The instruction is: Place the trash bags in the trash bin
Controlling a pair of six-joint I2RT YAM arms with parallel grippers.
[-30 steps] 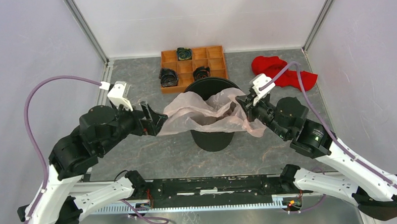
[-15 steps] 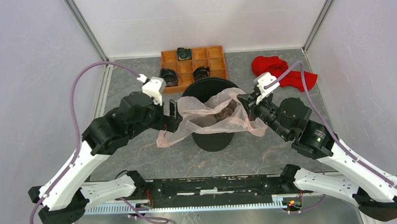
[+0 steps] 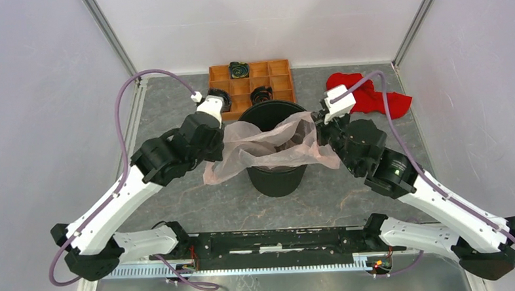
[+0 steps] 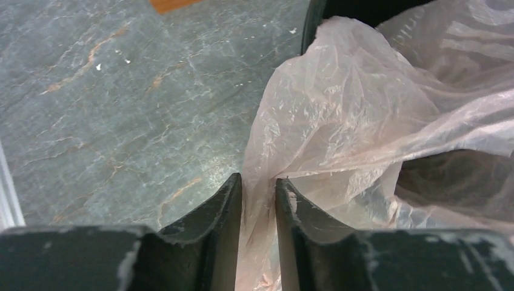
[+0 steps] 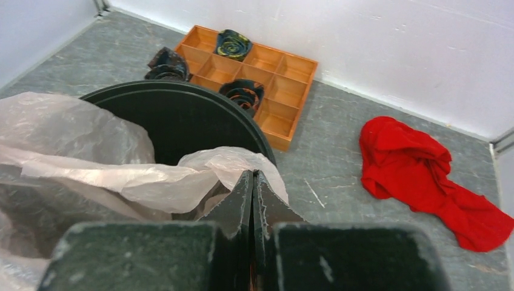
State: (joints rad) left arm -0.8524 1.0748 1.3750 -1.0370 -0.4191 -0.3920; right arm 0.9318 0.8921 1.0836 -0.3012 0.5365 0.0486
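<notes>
Closing my left gripper (image 4: 259,182), just brought in from the side, around the left flap of the bag (image 3: 268,145), bite perhaps not yet firm; right gripper (image 5: 253,176) pinches the right edge, bag draped across the bin (image 3: 276,181), ready for seating.

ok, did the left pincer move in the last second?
Yes. In the top view the left pincer swung right toward the trash bin, to the edge of the trash bag; its wrist is now by the orange tray.
</notes>
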